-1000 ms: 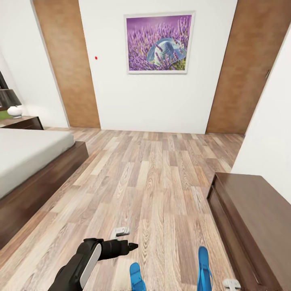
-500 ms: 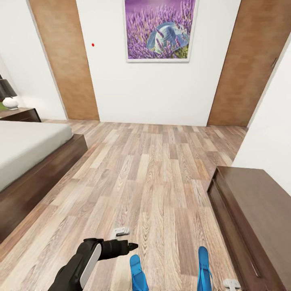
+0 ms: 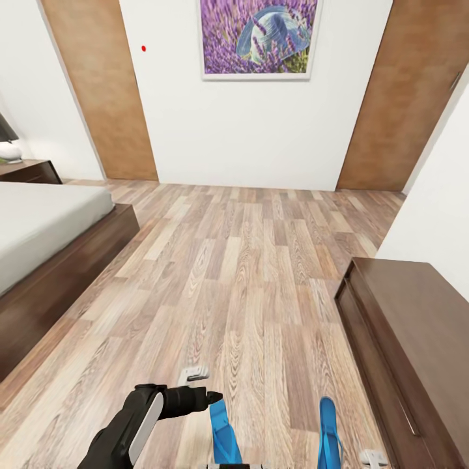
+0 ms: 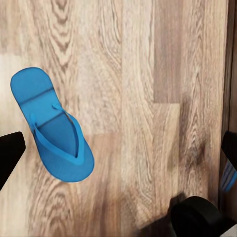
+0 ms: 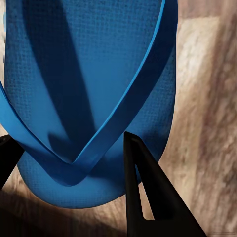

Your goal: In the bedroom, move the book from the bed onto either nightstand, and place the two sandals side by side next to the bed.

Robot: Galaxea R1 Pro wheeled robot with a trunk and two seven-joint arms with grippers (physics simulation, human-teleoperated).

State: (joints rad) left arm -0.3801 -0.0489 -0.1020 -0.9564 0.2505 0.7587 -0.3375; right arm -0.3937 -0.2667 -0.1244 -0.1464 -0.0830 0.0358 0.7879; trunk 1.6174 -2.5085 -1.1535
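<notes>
- The left arm (image 3: 130,423) reaches forward and low over the wood floor (image 3: 260,286), its dark wrist pointing toward the middle of the room.
- The left claw (image 4: 118,148), seen from the left wrist view, is spread wide: one dark fingertip (image 4: 10,153) sits at each side edge, with bare planks and one blue sandal (image 4: 52,128) lying flat between them, untouched.
- In the head view that sandal (image 3: 225,433) lies just ahead of the left wrist, toe pointing back toward the robot.
- The second sandal (image 3: 329,436) is held in the right claw, well apart to the right, near the front edge of a dark wooden cabinet (image 3: 410,339).
- The right claw (image 5: 74,168) holds the second sandal (image 5: 89,89); one dark finger (image 5: 148,197) overlaps the sole's rim and the other shows at the frame's edge. Whether it pinches the strap cannot be told.
- The bed (image 3: 45,228) runs along the left side, its dark frame edging the floor; a nightstand (image 3: 29,170) with a lamp (image 3: 8,140) stands beyond it.
- A broad stretch of open floor lies between bed and cabinet, up to the white wall with the lavender picture (image 3: 259,36) and two brown doors (image 3: 98,91).
</notes>
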